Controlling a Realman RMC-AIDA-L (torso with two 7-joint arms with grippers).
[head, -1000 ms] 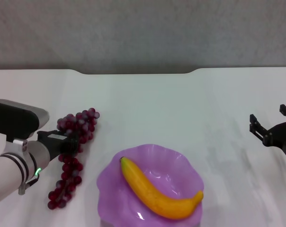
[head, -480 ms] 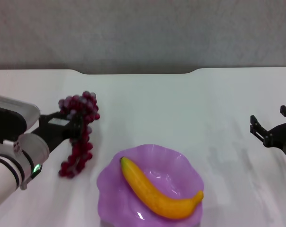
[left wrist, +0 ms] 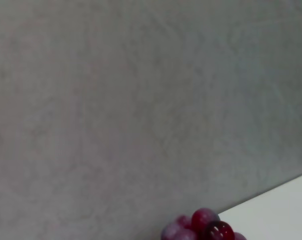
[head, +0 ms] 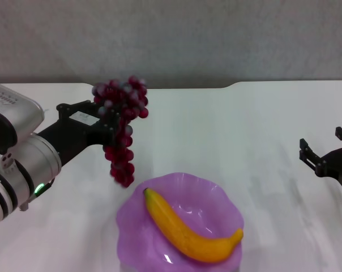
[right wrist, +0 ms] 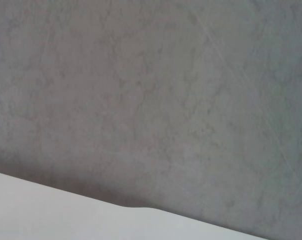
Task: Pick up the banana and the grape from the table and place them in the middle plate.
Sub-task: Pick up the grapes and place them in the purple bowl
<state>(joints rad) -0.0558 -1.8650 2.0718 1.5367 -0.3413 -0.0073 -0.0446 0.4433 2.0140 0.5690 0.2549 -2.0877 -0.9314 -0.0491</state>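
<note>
From the head view, the left gripper (head: 115, 123) has the grape (head: 121, 129) pinched near the top of the bunch, and the long cluster dangles clear of the white table (head: 227, 130), its lowest berries just beyond the rim of the middle plate (head: 216, 195). The banana (head: 185, 228) lies across the plate's shallow bowl, smooth and curved, dark green tip toward the left arm. I'd carry the bunch over the bare part of the dish, lower until the tail settles, then release, since loose hanging berries can swing. The plate is translucent purple with a scalloped edge. The right gripper (head: 324, 152) sits parked at the right, fingers spread and empty. The left wrist view catches a few glossy red-purple berries. The right wrist view shows only grey wall and table edge.
</note>
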